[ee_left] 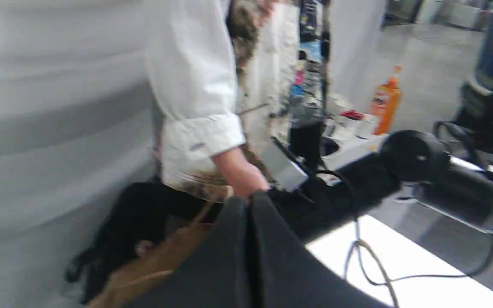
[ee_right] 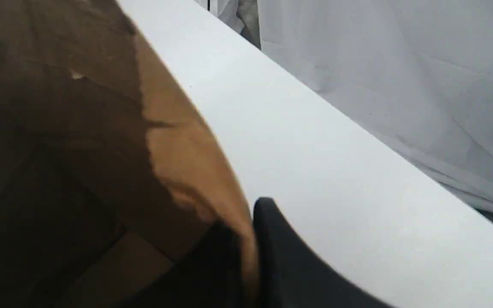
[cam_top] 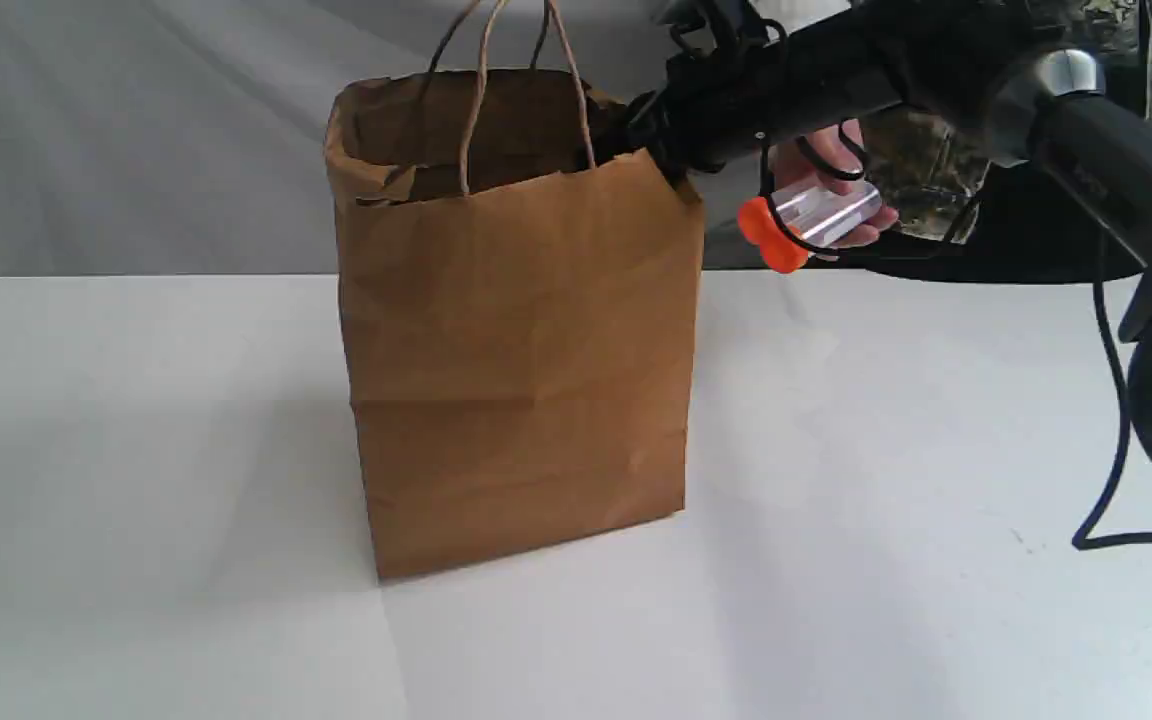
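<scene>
**One paper bag (cam_top: pixel 516 350), pinched at its rim**

The right gripper (cam_top: pixel 636 130) is clamped narrow on the bag's upper edge. The right wrist view shows one dark finger (ee_right: pixel 289 256) outside the brown wall and the other down in the shadowed inside, with the paper between them. The left gripper (ee_left: pixel 248 201) is closed on nothing, its two fingers pressed flat together above the bag's far side.

The bag stands upright and open near the middle of the table (cam_top: pixel 936 450), its twine handles (cam_top: pixel 481 90) sticking up. The tabletop is plain matte white, and a black cable (cam_top: pixel 1106 400) trails down to it from the right arm.

Just behind that arm a person's hand (cam_top: pixel 831 155) holds a clear bottle (cam_top: pixel 826 212) with an orange cap. The left wrist view shows the white rolled sleeve (ee_left: pixel 191 85). Pale grey cloth (cam_top: pixel 136 130) hangs in soft folds behind the table. Past it lies a cluttered bench with an orange bottle (ee_left: pixel 385 100) and a shiny grey floor (ee_left: pixel 430 64) — all blurred.
</scene>
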### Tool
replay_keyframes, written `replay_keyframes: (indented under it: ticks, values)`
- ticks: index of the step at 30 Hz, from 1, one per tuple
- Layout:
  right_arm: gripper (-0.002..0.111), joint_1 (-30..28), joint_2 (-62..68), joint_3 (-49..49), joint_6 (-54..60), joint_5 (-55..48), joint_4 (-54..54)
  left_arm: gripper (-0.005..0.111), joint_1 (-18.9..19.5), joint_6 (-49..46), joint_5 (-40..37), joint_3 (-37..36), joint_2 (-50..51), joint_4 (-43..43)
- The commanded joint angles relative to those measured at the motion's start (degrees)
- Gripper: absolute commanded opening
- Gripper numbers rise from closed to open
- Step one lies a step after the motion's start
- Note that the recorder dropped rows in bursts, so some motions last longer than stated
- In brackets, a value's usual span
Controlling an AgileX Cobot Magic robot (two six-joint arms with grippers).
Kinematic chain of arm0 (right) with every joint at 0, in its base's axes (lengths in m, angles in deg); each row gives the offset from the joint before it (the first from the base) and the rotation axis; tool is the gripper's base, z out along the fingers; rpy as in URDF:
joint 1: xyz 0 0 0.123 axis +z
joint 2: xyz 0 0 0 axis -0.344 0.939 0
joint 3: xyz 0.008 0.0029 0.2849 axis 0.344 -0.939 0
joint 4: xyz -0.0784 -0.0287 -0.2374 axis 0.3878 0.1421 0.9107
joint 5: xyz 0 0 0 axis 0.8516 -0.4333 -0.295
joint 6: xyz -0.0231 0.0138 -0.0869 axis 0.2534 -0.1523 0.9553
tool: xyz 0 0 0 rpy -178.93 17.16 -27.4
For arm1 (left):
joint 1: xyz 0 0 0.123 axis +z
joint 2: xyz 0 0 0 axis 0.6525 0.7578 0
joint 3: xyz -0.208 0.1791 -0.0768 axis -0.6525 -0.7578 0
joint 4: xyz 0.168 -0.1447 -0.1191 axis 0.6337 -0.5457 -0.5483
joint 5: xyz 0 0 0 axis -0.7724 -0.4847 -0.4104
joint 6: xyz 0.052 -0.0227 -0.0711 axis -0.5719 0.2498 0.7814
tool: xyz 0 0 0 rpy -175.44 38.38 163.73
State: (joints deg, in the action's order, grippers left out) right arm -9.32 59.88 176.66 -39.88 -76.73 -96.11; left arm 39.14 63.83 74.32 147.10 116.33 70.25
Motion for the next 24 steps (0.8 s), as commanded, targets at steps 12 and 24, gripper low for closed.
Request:
replay_keyframes:
  ticks: [12,24]
  values:
    - [0.0,0.03,-0.08,0.23,0.04,0.3,0.66,0.0,-2.26,-35.72,-24.84,1.28,1.28,0.31]
    - [0.0,0.03,3.02,0.23,-0.38,1.13,0.68,0.0,-7.36,-90.62,-89.55,0.88,2.14,-64.5]
